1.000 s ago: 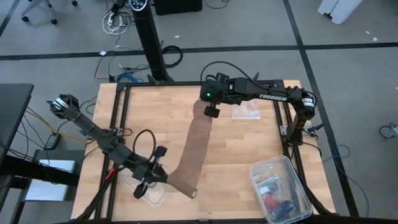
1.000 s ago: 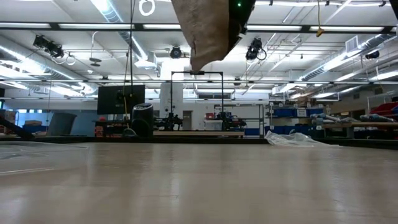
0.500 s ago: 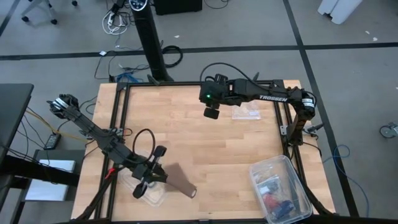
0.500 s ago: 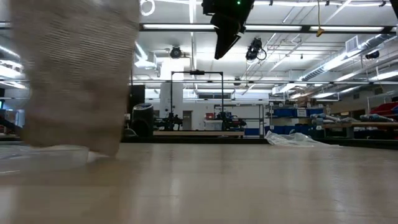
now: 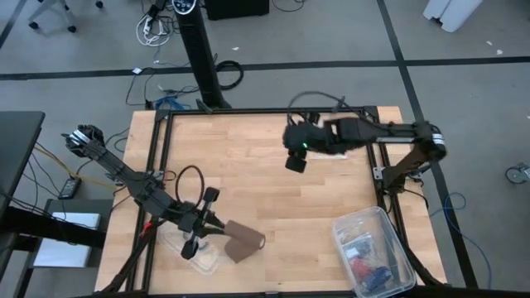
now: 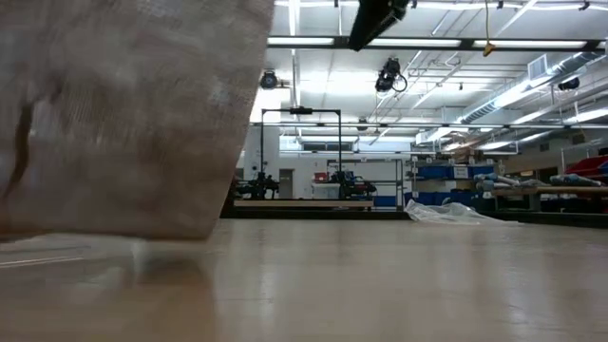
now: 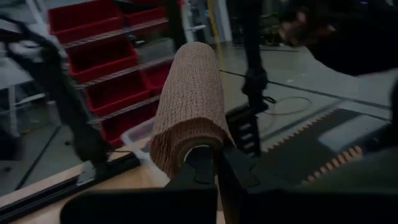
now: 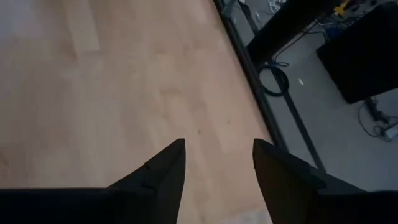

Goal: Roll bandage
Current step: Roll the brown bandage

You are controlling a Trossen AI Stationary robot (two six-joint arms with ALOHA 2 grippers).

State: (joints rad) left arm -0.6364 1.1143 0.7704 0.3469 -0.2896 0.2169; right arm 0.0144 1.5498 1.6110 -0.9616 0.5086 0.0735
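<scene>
The bandage [image 5: 242, 242] is a dark brown roll near the table's front left. It sticks out from my left gripper [image 5: 214, 228], which is shut on its end. In the left wrist view the roll [image 7: 189, 99] points away from the fingers. In the low view it [image 6: 123, 114] fills the left side, its lower edge close over the table. My right gripper [image 5: 296, 162] hangs open above the table's far middle with nothing between its fingers [image 8: 163, 174]. The low view shows the right gripper [image 6: 375, 14] at the picture's top. My left gripper holds the roll by its near end face [image 7: 198, 148], with the two shut fingers [image 7: 214, 171] together at the middle of that face. The fingers come level and lie along the roll's length. Whether the roll touches the table I cannot tell.
A clear plastic tub [image 5: 377, 222] with small items stands at the table's front right corner. A clear plastic piece [image 5: 201, 258] lies on the table below my left gripper. A black frame [image 5: 157, 165] runs around the wooden table top.
My right gripper has let go of the bandage's far end and risen a little. The strip, drawn taut between the two grippers a second ago, has dropped and gathered at the roll in my left gripper.
</scene>
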